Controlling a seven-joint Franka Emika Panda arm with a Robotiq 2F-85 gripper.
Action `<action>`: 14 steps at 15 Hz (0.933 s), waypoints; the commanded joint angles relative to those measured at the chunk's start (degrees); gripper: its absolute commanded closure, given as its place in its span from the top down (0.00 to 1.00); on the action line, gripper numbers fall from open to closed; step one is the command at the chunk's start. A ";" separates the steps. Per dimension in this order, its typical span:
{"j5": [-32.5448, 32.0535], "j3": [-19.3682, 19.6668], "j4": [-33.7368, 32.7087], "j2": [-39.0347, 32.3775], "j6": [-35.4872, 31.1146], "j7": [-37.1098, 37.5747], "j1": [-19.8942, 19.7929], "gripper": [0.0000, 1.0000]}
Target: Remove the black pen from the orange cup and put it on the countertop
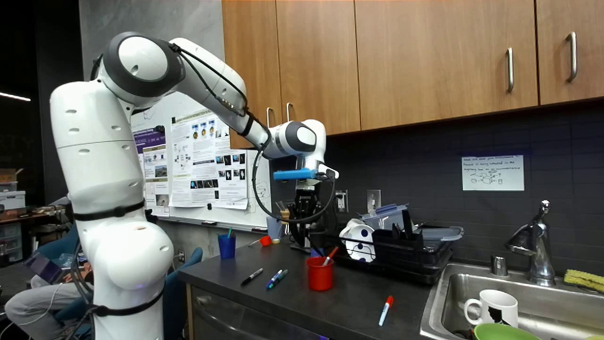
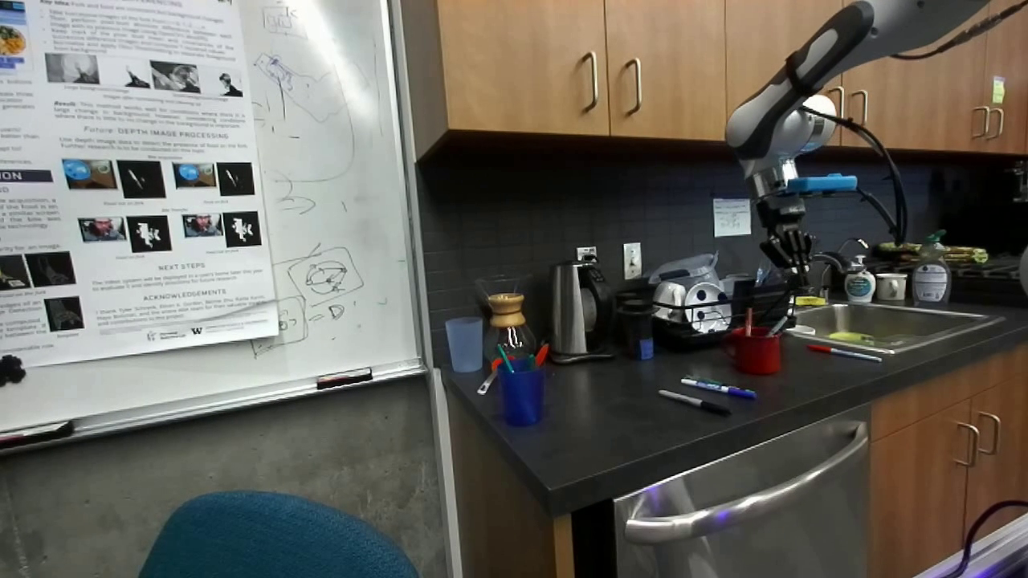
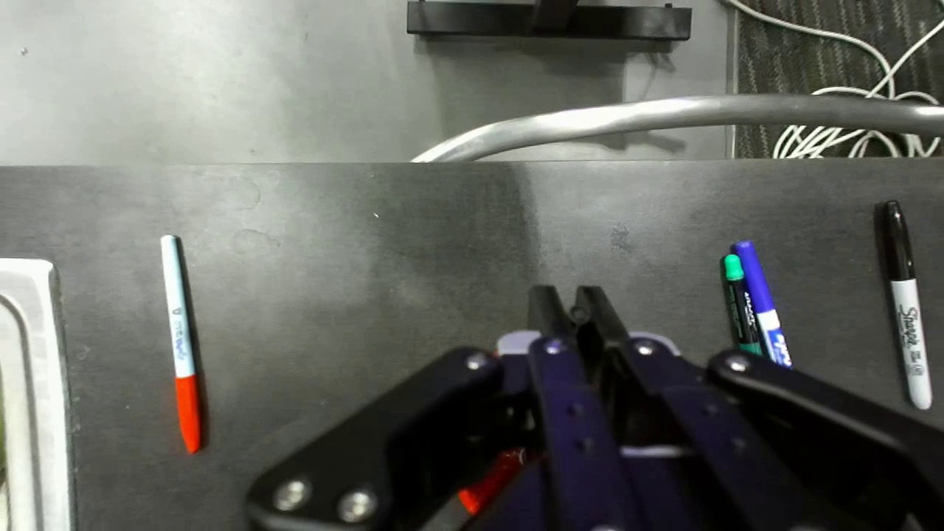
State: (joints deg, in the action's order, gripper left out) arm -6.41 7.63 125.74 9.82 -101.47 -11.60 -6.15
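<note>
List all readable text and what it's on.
"Sharpie": black-capped marker, wrist view.
"Future: DEPTH IMAGE PROCESSING": poster, in an exterior view.
"Result:": same poster.
"NEXT STEPS": same poster.
"ACKNOWLEDGEMENTS": same poster.
"W": same poster.
Too small, blurred or cut off: other poster print, wall note, whiteboard, blue marker, green marker, red-capped marker, bottles.

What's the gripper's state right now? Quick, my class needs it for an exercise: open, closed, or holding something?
Gripper: closed to a narrow gap, apparently holding the black pen, though its fingers partly hide the grip.
</note>
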 commanded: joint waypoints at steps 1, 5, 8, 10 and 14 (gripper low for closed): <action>-0.35 0.18 -0.34 3.10 2.89 -2.32 -0.02 0.02; -0.01 0.01 -0.14 5.95 4.21 -4.21 0.52 0.02; 0.54 -0.35 0.29 8.19 5.00 -6.00 1.45 0.02; 0.67 -0.59 0.60 9.50 5.36 -7.40 2.27 0.02; 0.48 -1.53 1.20 11.65 5.91 -8.58 4.24 0.02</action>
State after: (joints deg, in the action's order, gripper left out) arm -6.26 6.83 125.71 18.79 -96.44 -18.71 -3.07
